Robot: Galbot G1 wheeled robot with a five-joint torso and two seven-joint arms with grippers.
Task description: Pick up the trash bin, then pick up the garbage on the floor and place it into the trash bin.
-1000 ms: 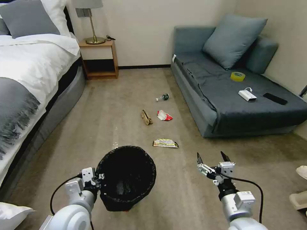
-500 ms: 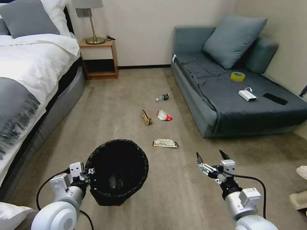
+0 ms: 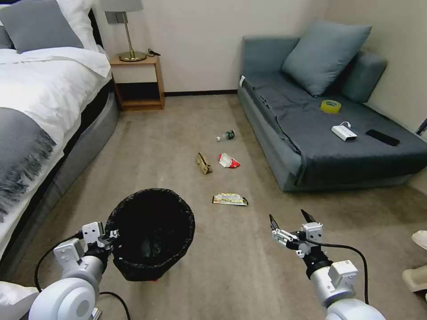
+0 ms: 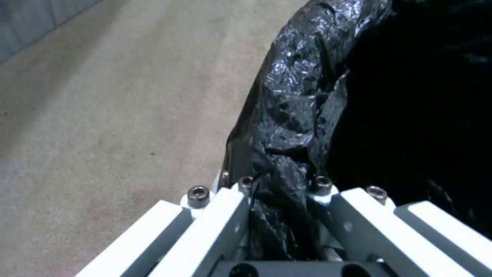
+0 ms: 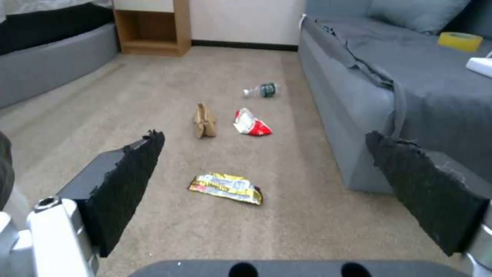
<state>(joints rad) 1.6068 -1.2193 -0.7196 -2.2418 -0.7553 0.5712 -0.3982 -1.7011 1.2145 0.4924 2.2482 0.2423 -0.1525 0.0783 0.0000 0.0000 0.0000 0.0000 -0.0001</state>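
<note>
The left gripper (image 3: 109, 238) was clamped on the near-left rim of the small round trash bin lined with crinkled black plastic (image 3: 151, 233), which hung above the beige carpet (image 3: 155, 146). The right gripper (image 3: 289, 220) hovered to the right with its black-padded jaws wide apart. Beyond them nothing blocked the way to the flat yellow-silver wrapper (image 3: 229, 199). Farther off lay the crumpled tan paper (image 3: 204, 163), the red-and-white packet (image 3: 228, 161) and the small clear bottle with green label (image 3: 226, 135). The grey fabric sofa (image 3: 320, 133) stood on the right.
</note>
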